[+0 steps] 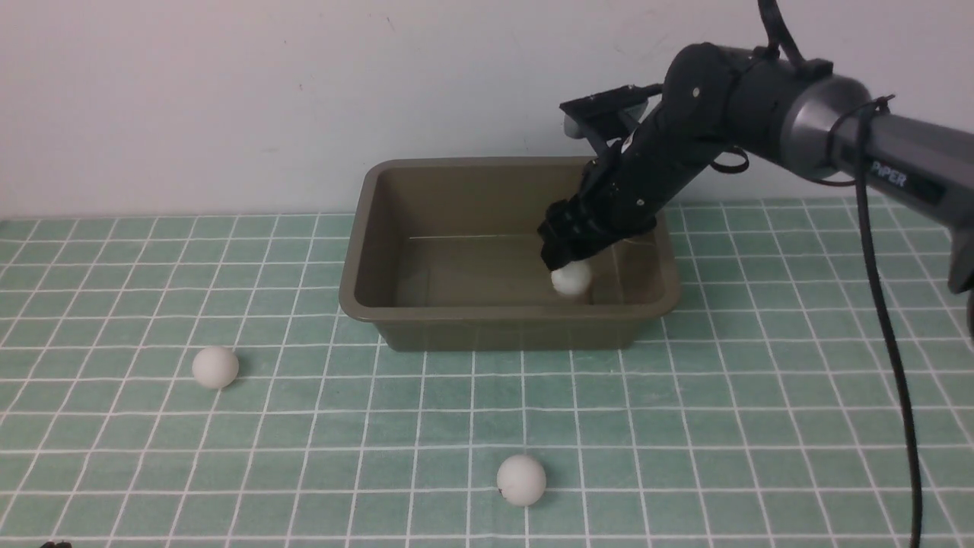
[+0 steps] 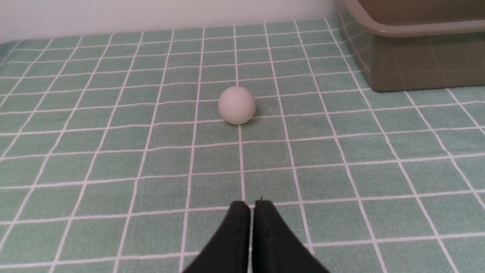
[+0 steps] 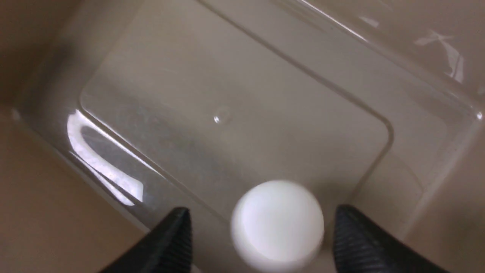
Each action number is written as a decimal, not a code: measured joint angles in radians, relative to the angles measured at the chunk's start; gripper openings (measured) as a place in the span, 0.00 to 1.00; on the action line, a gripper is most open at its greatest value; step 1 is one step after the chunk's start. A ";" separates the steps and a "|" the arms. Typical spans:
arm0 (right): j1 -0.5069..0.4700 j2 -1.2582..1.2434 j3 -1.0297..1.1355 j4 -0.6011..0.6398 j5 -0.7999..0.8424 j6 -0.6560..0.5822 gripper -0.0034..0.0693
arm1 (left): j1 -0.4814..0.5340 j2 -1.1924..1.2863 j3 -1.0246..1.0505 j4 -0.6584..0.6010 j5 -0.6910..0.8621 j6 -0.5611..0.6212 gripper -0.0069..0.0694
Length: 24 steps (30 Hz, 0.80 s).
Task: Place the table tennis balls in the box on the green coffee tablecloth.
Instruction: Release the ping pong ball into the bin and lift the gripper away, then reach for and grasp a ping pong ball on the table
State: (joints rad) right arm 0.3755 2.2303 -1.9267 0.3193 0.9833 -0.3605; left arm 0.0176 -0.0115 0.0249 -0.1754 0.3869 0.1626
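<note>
Right claw (image 1: pixel 564 262): jaws spread inside the box (image 1: pixel 494 331), not touching first ball (image 1: pixel 571 278), which sits right of the box's centre. Left claw (image 2: pixel 252 204): pressed closed, empty, low over the green coffee tablecloth (image 1: pixel 761 418). Second ball (image 1: pixel 215 367): on the tablecloth, 8 o'clock of the box. Third ball (image 1: pixel 521 479): 6 o'clock. Handling, judged: featherlight, stiff thin shell, smooth, rolls readily; pinch gently across the widest girth.

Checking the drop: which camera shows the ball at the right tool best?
The right wrist view: the ball appears large inside the open right tool, touching neither side. The front view shows it small, under the tool, in the box. The left wrist view misses it, showing another ball.
</note>
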 joint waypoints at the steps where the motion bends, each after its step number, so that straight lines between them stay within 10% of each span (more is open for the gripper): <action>1: 0.000 0.001 0.000 -0.002 0.000 0.000 0.67 | 0.000 0.000 0.000 0.000 0.000 0.000 0.09; 14: 0.001 -0.078 -0.209 0.046 0.254 0.101 0.75 | 0.000 0.000 0.000 0.000 0.000 0.000 0.09; 24: 0.116 -0.261 0.090 0.028 0.257 0.130 0.75 | 0.000 0.000 0.000 0.000 0.000 0.000 0.09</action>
State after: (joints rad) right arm 0.4916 1.9696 -1.8372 0.3476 1.2405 -0.2307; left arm 0.0176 -0.0115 0.0249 -0.1754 0.3869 0.1626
